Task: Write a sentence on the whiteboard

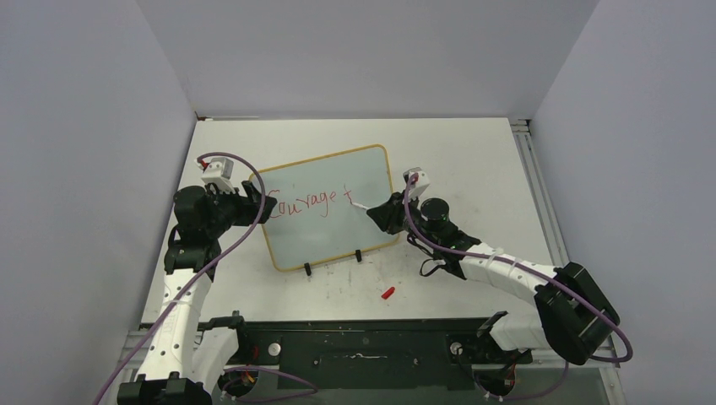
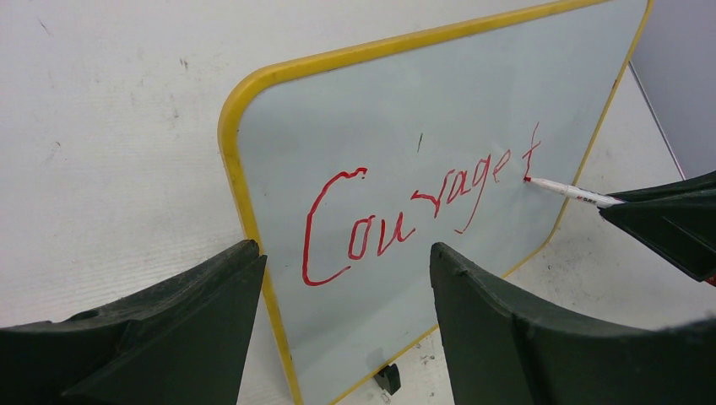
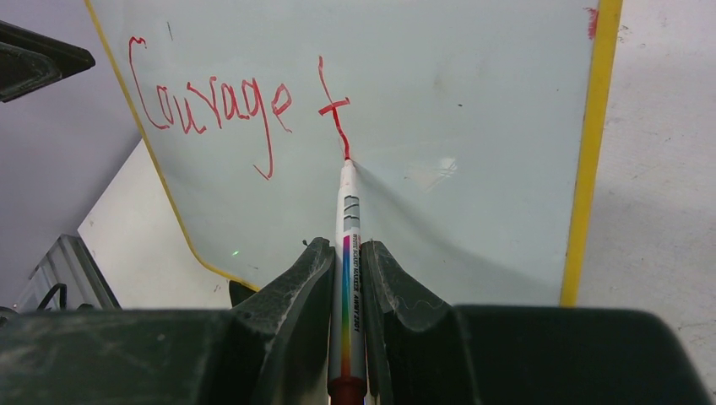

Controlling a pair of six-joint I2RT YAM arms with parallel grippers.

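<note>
The whiteboard [image 1: 338, 232], pale with a yellow frame, stands tilted on the table. On it the sentence [image 1: 304, 202] reads "Courage t" in red; it also shows in the left wrist view [image 2: 405, 219] and the right wrist view [image 3: 219, 105]. My right gripper [image 1: 380, 213] is shut on a white marker [image 3: 347, 236]. The marker's red tip touches the board at the foot of the "t". My left gripper [image 2: 346, 278] is open, with nothing between its jaws, in front of the board's left edge; it shows in the top view [image 1: 253, 207] at that edge.
A red marker cap [image 1: 387, 293] lies on the table in front of the board. Two black clip feet [image 1: 307, 270] hold up the board's near edge. Grey walls close in the table on the left, right and far sides.
</note>
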